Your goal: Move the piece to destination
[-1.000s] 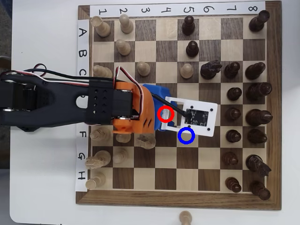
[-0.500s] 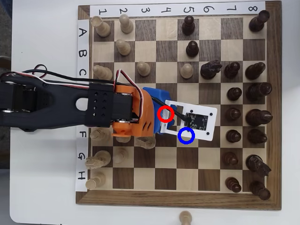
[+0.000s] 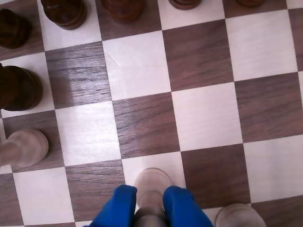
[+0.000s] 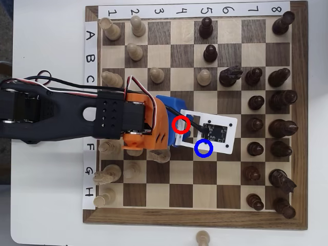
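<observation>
tool (image 3: 150, 208) is clamped on the pawn (image 3: 151, 187), blue ring (image 4: 204, 148) sits just diagonal on the board, down-right in the overhead view

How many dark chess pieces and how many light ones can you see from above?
Dark pieces: 16
Pale pieces in view: 13 (the arm may hide more)
Total: 29

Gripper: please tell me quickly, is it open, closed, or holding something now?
Gripper: closed on the pale pawn, its blue fingers on either side of it in the wrist view.
</observation>
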Available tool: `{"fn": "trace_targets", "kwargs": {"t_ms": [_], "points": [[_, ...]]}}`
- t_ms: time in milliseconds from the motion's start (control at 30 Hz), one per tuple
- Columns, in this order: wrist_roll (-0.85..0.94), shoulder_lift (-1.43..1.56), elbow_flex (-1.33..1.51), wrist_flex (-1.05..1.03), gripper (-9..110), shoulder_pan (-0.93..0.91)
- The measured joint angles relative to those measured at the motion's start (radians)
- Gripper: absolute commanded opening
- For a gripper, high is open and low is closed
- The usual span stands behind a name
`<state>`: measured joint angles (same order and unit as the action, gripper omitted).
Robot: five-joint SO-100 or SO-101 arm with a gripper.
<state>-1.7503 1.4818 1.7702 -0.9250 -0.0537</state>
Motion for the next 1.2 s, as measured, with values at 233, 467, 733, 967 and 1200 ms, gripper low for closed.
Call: {"fn": "trace_targets", "kwargs": {"t_ms": [233,467,733,967,1200], "points": [[0.0,-0.002,-0.011,-0.031,0,0.0],[0.0,-0.002,-0.051,-0.071,0,0.0],[0.0,-0.002,-0.155,-0.132,0,0.0],[0.006,-0.048,-0.291,-0.195,0,-0.015],[0.028,-0.114,-0.416,-0.238,0,-0.038]]}}
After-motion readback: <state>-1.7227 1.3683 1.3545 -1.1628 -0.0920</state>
